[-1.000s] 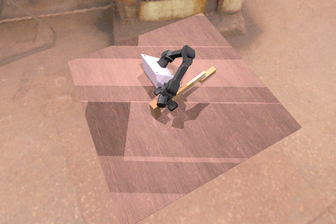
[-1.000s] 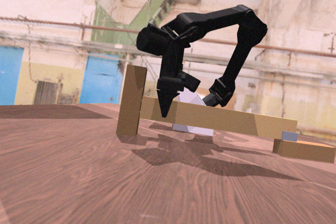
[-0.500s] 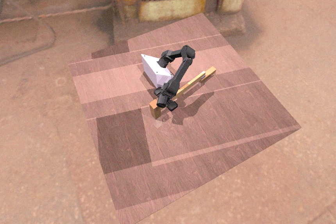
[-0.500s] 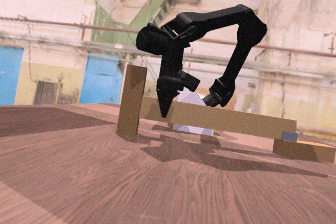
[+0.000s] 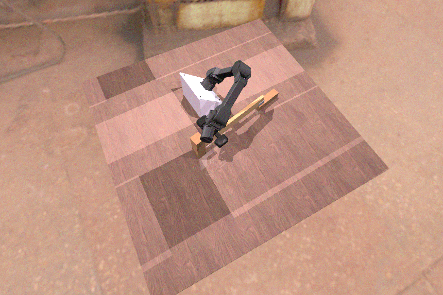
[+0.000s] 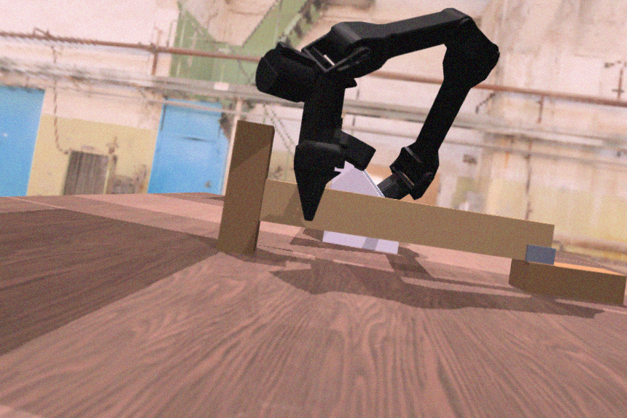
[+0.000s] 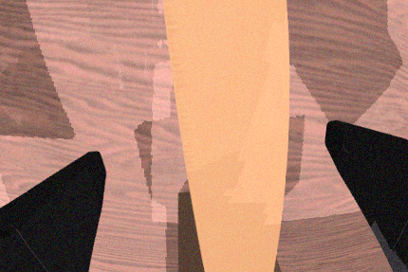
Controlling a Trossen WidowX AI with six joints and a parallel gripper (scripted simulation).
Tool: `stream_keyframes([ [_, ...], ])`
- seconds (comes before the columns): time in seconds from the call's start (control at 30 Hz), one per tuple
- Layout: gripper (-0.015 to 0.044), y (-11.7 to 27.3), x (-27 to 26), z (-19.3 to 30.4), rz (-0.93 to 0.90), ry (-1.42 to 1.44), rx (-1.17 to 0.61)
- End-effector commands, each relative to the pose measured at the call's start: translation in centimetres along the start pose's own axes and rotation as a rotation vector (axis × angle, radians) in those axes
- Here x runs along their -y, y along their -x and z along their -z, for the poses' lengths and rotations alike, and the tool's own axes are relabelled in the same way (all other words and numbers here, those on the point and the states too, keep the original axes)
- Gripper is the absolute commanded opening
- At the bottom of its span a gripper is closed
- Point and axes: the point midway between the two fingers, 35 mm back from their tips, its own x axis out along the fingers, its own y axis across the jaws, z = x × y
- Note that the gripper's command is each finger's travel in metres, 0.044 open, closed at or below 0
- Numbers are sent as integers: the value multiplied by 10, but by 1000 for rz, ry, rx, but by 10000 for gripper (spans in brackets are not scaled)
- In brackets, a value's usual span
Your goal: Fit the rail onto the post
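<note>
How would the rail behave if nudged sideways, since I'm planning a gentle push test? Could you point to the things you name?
The rail (image 5: 243, 115) (image 6: 418, 225) (image 7: 228, 64) looks stiff, spanning straight from post (image 6: 246, 188) to footboard block (image 6: 567, 282). Being narrow and tall, it might tip if freed; meeting the post probably steadies it.

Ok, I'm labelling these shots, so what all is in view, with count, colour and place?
rail: one, light wood, between post and block
post: one, brown wood, upright at the rail's near end
block: one, brown wood, low on the table, under the rail's far end
bracket: one, blue-grey, on the blockdoors: two, blue, background
table: one, brown, underneath
stand: one, white, behind rail
arm: one, black, above rail
gripper: one, black, open around rail
</note>
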Motion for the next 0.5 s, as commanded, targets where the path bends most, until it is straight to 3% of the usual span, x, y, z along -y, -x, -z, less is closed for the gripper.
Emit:
stream_keyframes([
  [0.0,440,21,0,-21,3,2,-5],
  [0.47,440,27,-1,-28,4,2,-7],
])
